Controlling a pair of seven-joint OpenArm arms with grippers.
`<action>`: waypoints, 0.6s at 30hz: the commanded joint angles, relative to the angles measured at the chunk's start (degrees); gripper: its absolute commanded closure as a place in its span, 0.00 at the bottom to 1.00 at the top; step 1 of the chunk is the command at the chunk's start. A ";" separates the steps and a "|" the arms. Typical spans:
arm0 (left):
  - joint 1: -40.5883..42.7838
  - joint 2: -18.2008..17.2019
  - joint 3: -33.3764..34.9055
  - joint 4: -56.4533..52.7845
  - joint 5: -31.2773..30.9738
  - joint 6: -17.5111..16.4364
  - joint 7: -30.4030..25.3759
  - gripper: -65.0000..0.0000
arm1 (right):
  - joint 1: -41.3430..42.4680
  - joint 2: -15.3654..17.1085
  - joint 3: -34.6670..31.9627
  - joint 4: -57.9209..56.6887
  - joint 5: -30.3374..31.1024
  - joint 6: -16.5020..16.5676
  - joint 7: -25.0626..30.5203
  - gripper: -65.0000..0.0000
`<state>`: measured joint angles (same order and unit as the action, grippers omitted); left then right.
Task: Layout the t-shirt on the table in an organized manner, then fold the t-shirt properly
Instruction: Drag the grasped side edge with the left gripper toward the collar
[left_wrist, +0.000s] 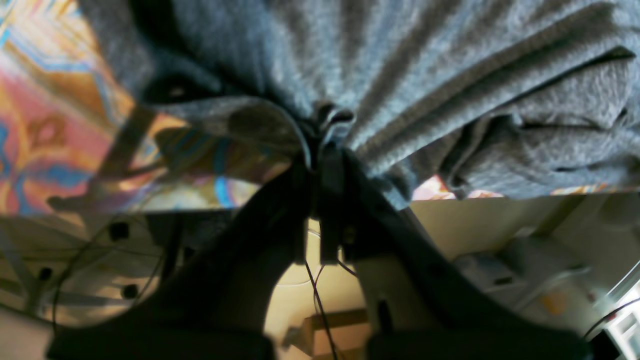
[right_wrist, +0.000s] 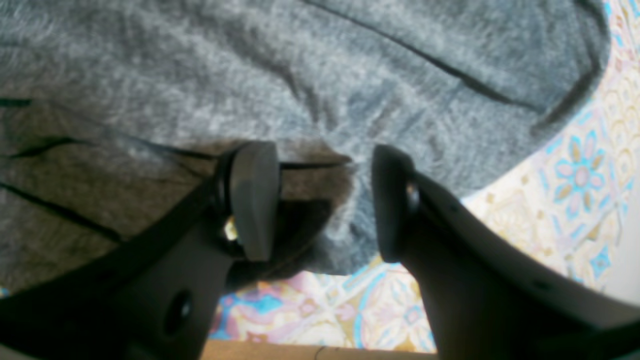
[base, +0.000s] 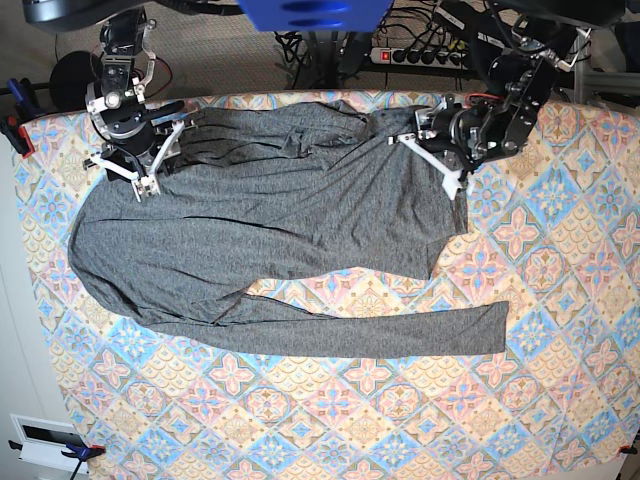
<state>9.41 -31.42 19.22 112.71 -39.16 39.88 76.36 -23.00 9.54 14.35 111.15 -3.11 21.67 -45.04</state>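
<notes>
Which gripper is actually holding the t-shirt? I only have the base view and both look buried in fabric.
Observer: The left gripper is shut on a bunched pinch of the t-shirt; folds fan out from its tips.
Operator: And the right one?
Observer: The right gripper is open, its pads either side of a fabric edge, not clamped.
Operator: Is that edge near the table's border?
Observer: Yes, the right wrist view shows the table cloth just past the shirt's edge and its front rim below the fingers.
</notes>
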 joint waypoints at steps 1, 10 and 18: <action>0.30 -0.62 -1.42 1.27 -0.36 0.12 0.35 0.98 | 0.19 0.44 0.29 0.80 -0.01 -0.26 1.04 0.55; 3.56 -1.86 -4.06 3.03 -0.10 0.12 0.17 0.98 | 0.19 0.44 0.29 0.71 -0.01 -0.26 1.04 0.55; 4.79 -3.44 -4.06 3.03 -0.45 0.12 -3.87 0.97 | 0.19 0.44 0.38 0.71 -0.01 -0.26 1.04 0.55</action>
<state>14.63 -34.11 15.59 114.85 -40.05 39.88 73.03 -22.98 9.54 14.37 110.98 -3.07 21.67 -44.86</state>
